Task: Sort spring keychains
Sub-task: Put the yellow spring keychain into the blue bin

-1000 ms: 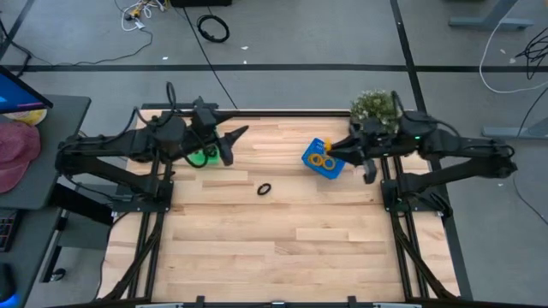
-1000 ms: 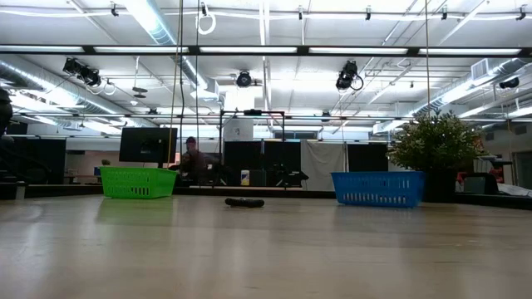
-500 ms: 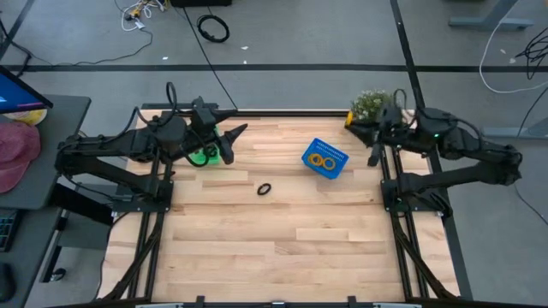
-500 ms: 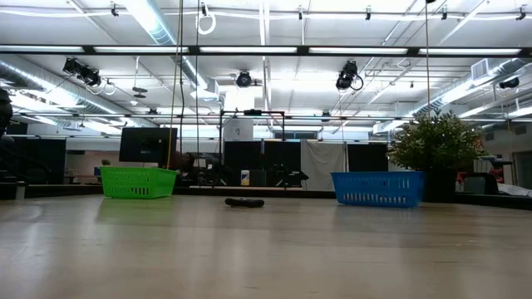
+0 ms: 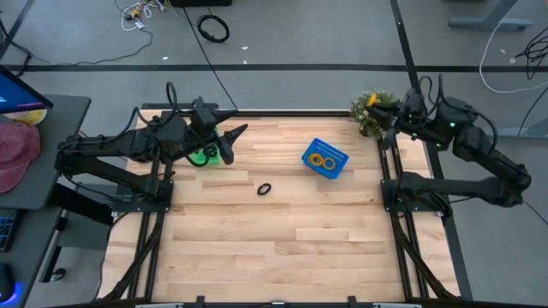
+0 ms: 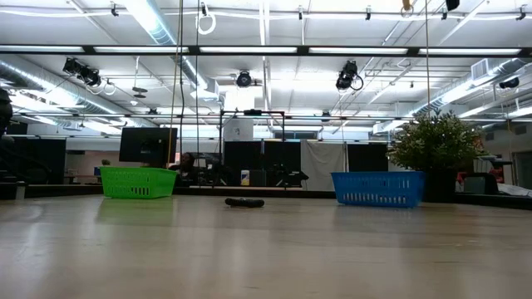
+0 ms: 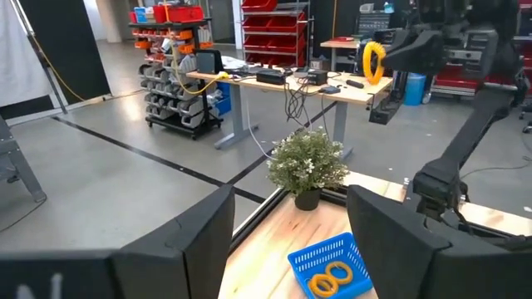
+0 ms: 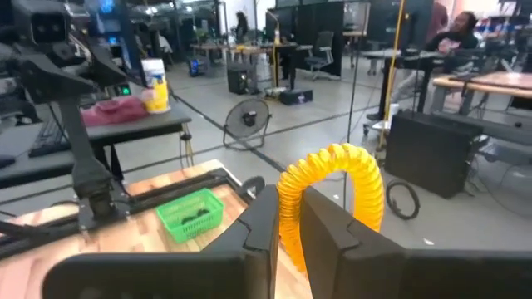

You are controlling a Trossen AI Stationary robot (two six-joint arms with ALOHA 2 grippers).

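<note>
Wooden table (image 5: 282,248) under open workshop ceiling; right gripper (image 5: 374,101), clamping orange keychain (image 8: 332,195), being withdrawn past blue basket (image 5: 325,159); left gripper (image 5: 233,133) jaws apart.

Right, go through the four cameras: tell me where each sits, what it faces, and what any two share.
High view: above the table, looking straight down; both arms, blue basket, black keychain.
Low view: at tabletop height, looking level across; green basket, no grippers.
Left wrist view: past the open left gripper towards the plant.
Right wrist view: past the right gripper, shut on an orange keychain.
Shared: both wrist views show that orange keychain.
</note>
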